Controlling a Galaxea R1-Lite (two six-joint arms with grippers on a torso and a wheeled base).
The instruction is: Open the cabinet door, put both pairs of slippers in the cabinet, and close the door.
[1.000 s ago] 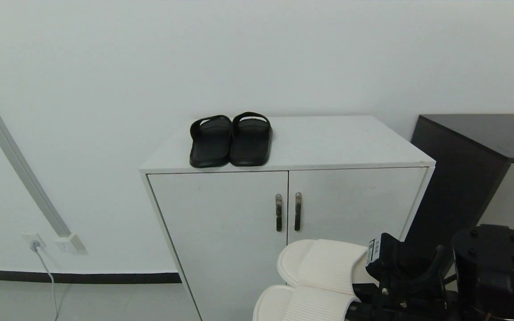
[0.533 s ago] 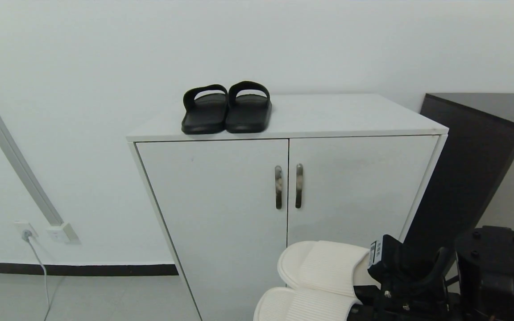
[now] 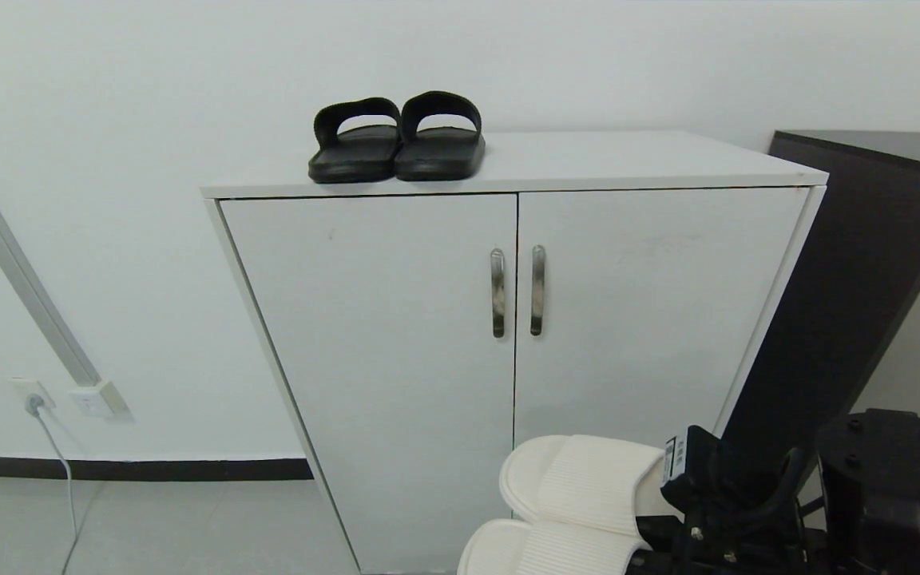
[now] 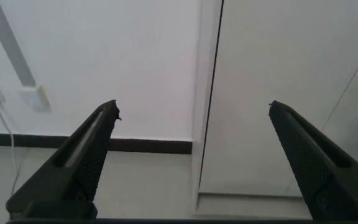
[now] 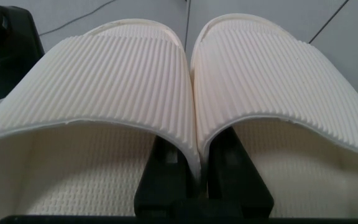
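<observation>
While right tool (image 5: 197,186) pinches cream slippers (image 3: 580,487), toes point leftward.

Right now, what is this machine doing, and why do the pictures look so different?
It is a robot with two arms, each ending in a gripper, a pincer hand. The wide picture comes from a camera on its head; the other two come from cameras on its wrists. The white cabinet is closed. A pair of black slippers sits on top. The right gripper pinches the white slippers side by side, low before the cabinet. The left gripper is open and holds nothing.
</observation>
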